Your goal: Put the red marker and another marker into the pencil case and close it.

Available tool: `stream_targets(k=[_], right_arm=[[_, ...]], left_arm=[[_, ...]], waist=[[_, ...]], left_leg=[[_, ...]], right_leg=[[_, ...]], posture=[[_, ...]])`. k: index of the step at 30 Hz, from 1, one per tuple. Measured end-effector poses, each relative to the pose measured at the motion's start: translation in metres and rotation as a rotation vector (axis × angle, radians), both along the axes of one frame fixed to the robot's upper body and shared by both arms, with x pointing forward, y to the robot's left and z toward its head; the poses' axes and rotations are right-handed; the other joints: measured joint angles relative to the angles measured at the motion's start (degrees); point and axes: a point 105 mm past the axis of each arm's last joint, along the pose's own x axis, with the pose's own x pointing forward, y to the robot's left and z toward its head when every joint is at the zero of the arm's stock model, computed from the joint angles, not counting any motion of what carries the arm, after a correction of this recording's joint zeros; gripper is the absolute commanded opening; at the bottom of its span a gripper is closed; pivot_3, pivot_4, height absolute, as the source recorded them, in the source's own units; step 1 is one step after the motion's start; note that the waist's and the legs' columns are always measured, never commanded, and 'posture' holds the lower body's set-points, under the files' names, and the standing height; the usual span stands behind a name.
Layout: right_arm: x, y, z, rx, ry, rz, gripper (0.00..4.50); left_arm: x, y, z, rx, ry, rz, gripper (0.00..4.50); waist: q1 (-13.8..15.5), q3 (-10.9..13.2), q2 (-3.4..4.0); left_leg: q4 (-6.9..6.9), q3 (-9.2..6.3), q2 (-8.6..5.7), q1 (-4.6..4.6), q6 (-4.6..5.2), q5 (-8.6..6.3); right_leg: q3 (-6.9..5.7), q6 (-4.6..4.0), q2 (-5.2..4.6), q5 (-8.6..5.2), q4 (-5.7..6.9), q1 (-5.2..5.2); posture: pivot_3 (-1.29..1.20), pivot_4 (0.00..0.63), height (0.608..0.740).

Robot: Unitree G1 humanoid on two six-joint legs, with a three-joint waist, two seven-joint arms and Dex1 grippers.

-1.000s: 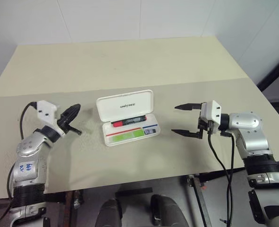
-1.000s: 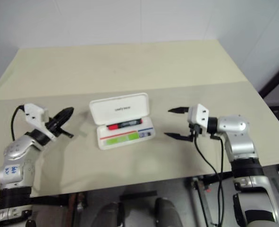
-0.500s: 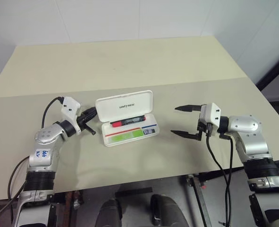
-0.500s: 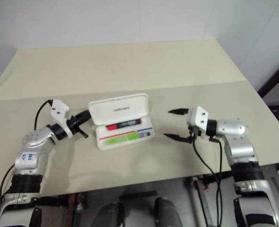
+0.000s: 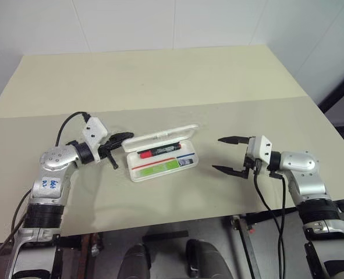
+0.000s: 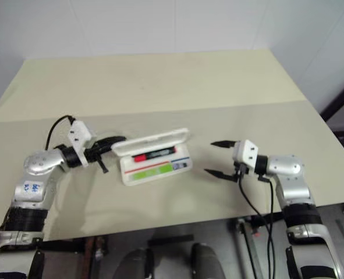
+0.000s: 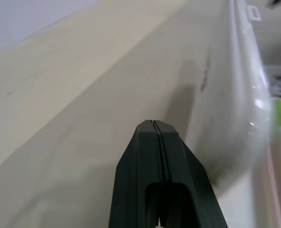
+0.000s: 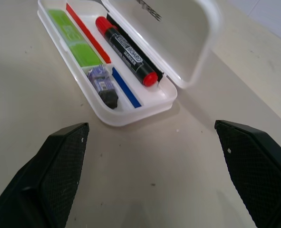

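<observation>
A: What writing can you read on the table?

B: On the red marker (image 8: 125, 51) lying in the pencil case (image 8: 130, 107), you find white capital letters along its black barrel; "BOARD MARKER" can be read in part, and the smaller print beside it is too fine to make out.

A: Anything on the lid?

B: You see the lower edge of dark lettering on the lid's inner face, cut off, so it cannot be read there. From the head camera the lid is tilted too low to show it.

A: And on the robot?

B: A white sticker (image 5: 48, 184) on the left forearm bears blue handwritten marks, too small to read.
</observation>
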Motion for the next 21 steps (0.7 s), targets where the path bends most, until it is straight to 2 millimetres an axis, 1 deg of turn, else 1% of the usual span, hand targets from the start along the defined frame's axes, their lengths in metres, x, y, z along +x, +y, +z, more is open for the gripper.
stream_targets(k=[3, 7, 10, 13, 15, 21], right_arm=[[-0.002, -0.004, -0.005, 0.007, 0.01, -0.018, 4.5], [-0.004, -0.012, -0.002, 0.007, -0.002, -0.045, 4.5], [-0.007, -0.009, 0.003, 0.009, -0.012, -0.045, 4.5], [-0.01, -0.006, 0.01, 0.009, -0.027, -0.049, 4.5], [-0.013, -0.004, 0.013, 0.013, -0.026, -0.061, 4.5], [-0.019, 0.003, 0.026, 0.035, -0.043, -0.085, 4.5]], left_arm=[[-0.009, -0.018, -0.004, 0.06, 0.002, -0.114, 0.02], [-0.019, -0.04, -0.004, 0.117, 0.002, -0.237, 0.02], [-0.026, -0.054, -0.013, 0.159, 0.037, -0.298, 0.02], [-0.028, -0.06, -0.024, 0.207, 0.064, -0.318, 0.02], [-0.029, -0.06, -0.033, 0.274, 0.074, -0.319, 0.02], [-0.025, -0.066, -0.034, 0.334, 0.033, -0.31, 0.02]], waist=[[0.2, 0.0, 0.0], [0.45, 0.0, 0.0], [0.8, 0.0, 0.0], [0.86, 0.0, 0.0], [0.91, 0.0, 0.01], [1.14, -0.02, 0.03]], left_leg=[[0.02, 0.04, 0.0, 0.0, -0.01, 0.0], [0.03, 0.05, 0.01, 0.02, 0.01, 0.0], [0.04, 0.06, 0.01, 0.03, 0.01, 0.0], [0.07, 0.05, 0.02, 0.03, 0.03, -0.02], [0.05, 0.05, 0.01, 0.05, 0.04, -0.02], [0.08, 0.03, -0.02, 0.38, 0.12, -0.03]], right_leg=[[0.04, 0.01, 0.0, 0.0, 0.0, 0.0], [0.06, 0.01, 0.02, 0.0, 0.03, 0.0], [0.09, 0.01, 0.03, 0.0, 0.04, -0.01], [0.1, 0.01, 0.06, 0.0, 0.07, -0.01], [0.1, 0.0, 0.05, 0.0, 0.06, -0.01], [0.11, 0.0, 0.01, 0.0, 0.05, 0.35]], posture=[[0.0, 0.15, 0.74], [0.0, 0.15, 0.74], [0.0, 0.15, 0.74], [0.0, 0.15, 0.74], [0.0, 0.15, 0.74], [0.0, 0.15, 0.74]])
